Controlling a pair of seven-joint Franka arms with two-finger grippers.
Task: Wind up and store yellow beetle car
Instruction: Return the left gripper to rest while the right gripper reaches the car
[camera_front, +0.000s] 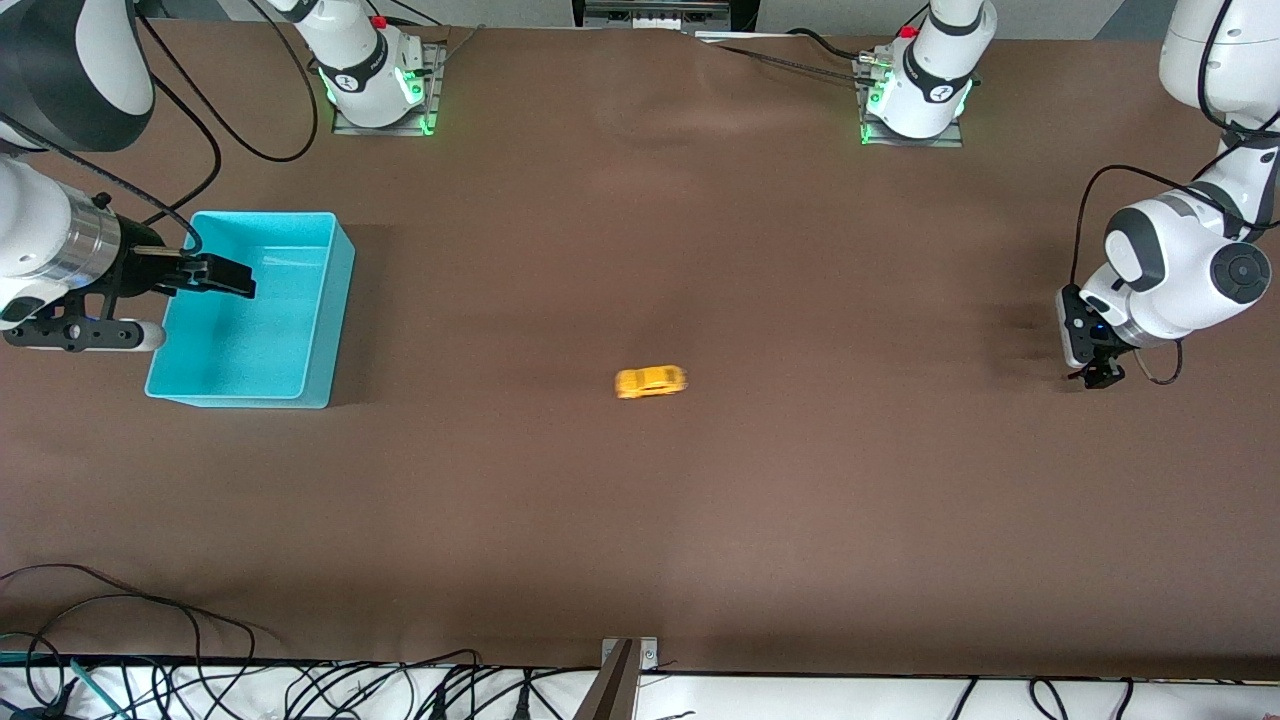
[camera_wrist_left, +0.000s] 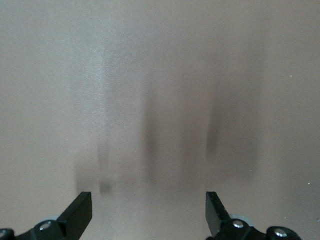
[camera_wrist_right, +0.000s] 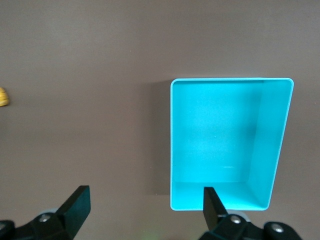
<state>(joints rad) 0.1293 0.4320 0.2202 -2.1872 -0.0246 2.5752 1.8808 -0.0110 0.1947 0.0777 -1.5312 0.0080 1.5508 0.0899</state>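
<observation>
A wide brown bench (camera_front: 640, 250) filled the front view, with two robot bases along its top edge. The yellow beetle car (camera_front: 651, 381) sat alone near the middle of the frame, slightly blurred, with bare surface all around it and nothing between it and either arm. A cyan bin (camera_front: 322, 300) stood at the middle left of the frame, open and with nothing inside, well apart from the car. The right hand (camera_front: 225, 276) hung over the bin's edge at the far left of the frame, its fingers spread apart and holding nothing; its wrist view looked down into the bin (camera_wrist_right: 280, 140), with a sliver of the car (camera_wrist_right: 3, 97) at that picture's left edge. The left hand (camera_front: 1100, 375) hovered over bare bench at the far right of the frame, fingers apart and holding nothing. Loose black cables (camera_front: 150, 680) trailed along the bottom edge.
</observation>
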